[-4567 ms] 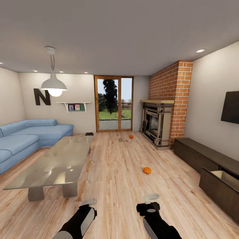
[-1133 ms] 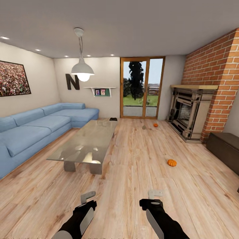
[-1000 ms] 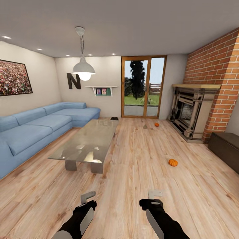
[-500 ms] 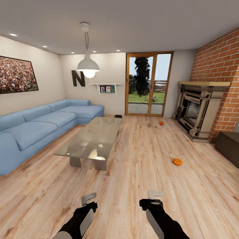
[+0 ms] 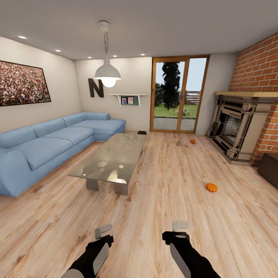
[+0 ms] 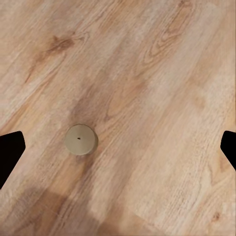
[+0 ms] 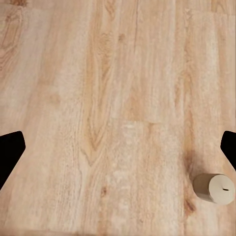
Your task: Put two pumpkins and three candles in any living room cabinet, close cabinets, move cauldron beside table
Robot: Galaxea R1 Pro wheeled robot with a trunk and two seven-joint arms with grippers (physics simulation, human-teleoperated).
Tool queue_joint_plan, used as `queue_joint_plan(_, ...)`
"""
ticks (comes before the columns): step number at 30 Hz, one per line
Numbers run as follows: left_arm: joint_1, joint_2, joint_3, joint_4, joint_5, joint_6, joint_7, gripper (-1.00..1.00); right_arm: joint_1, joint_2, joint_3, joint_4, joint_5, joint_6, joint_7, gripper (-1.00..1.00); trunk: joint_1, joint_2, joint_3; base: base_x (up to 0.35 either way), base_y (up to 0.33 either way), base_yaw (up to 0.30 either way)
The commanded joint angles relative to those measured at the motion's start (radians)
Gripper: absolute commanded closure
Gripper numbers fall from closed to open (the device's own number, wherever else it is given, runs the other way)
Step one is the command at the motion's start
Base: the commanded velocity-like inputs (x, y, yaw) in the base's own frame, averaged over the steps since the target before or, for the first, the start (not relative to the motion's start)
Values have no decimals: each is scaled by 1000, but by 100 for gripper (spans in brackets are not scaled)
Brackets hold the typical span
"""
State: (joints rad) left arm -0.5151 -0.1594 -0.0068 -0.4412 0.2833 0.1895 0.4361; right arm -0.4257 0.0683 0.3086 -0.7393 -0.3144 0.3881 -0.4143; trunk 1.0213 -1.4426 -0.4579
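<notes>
Two orange pumpkins lie on the plank floor, a near one point(image 5: 211, 187) ahead to the right and a far one point(image 5: 192, 141) by the glass door. A grey candle point(image 5: 178, 143) stands beside the far pumpkin. The left wrist view looks down on a candle point(image 6: 80, 139) on the floor, and the right wrist view holds a candle point(image 7: 214, 187) too; I cannot tell if they are the same one. A small dark shape, perhaps the cauldron point(image 5: 142, 132), sits past the table point(image 5: 116, 158). The cabinet point(image 5: 270, 170) shows as a dark end at the right edge. My left gripper point(image 5: 103, 230) point(image 6: 118, 152) and right gripper point(image 5: 180, 225) point(image 7: 118, 152) are open and empty.
A blue L-shaped sofa point(image 5: 50, 143) runs along the left wall. The fireplace point(image 5: 235, 127) and its brick chimney stand at the right. A pendant lamp point(image 5: 108, 73) hangs over the table. Open floor stretches between the table and the fireplace.
The whole view has swung left, so the camera moved: the cabinet has slid almost out at the right and more sofa and a wall picture show. Both arms keep their pose.
</notes>
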Motion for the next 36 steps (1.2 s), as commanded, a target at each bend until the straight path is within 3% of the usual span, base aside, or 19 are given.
queue_joint_plan(1, 0, 0, -1, -2, 4, 5, 5, -100, -1, -1, 4, -2, -9, 3, -9, -100, 0, -1, -3, 0, 0, 99)
queue_joint_plan(36, 0, 0, -2, -1, 4, 5, 4, -100, -1, -1, 4, -2, -9, 1, -9, -100, 0, -1, -56, 24, 21, 85)
